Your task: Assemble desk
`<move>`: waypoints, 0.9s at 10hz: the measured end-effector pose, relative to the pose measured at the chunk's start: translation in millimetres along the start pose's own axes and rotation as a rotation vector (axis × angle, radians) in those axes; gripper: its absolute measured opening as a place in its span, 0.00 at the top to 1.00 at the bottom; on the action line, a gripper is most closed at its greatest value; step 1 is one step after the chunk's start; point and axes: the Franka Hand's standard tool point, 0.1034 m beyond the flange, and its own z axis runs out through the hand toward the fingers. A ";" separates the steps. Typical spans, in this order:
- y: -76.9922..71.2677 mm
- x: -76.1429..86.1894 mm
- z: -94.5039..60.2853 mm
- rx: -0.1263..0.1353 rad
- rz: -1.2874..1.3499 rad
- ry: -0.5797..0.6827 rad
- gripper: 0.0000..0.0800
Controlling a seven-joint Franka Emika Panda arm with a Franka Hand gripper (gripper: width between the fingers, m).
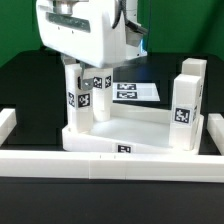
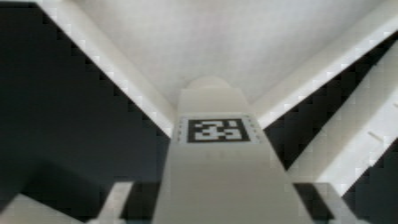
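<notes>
Jaws part-closed around a leg (image 2: 221,150), fingers (image 2: 118,198) on either side of it in the wrist view; actual contact not resolvable, blurry. Exterior view: gripper (image 1: 84,66) sits above the left front of the tabletop (image 1: 130,136), big white housing with a fingertip showing below it.

Desk look: all white plastic. Tabletop is a shallow tray with raised rim, one black-white tag on its near rim face. Legs are rectangular blocks, each with a square tag on the side.

Leg count visible: four.
- one under the gripper, upright, left part of the tray (image 1: 78,98)
- one just right of it, upright, tag facing camera (image 1: 100,96)
- one at the right near corner of the tray (image 1: 188,104), upright, well apart from the left two

Fourth leg upright at the right rear corner of the tray.

Marker board (image 1: 139,91) lies flat on the black table (image 1: 20,70) behind the tray, several tags on it.

Edges/room: white rail (image 1: 120,161) runs along the near side, touching or just beside the tray's near rim; short rail pieces at far left (image 1: 6,123) and far right (image 1: 213,133). Tray middle is open between the left pair and the right legs. Black table open to the left and far side. Two left legs stand close together, little room between.

Wrist view: tag on the leg face, tray inner walls converging behind it, black table on one side.
</notes>
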 end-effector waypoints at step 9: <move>-2.9 1.1 1.0 0.040 0.703 -0.020 0.64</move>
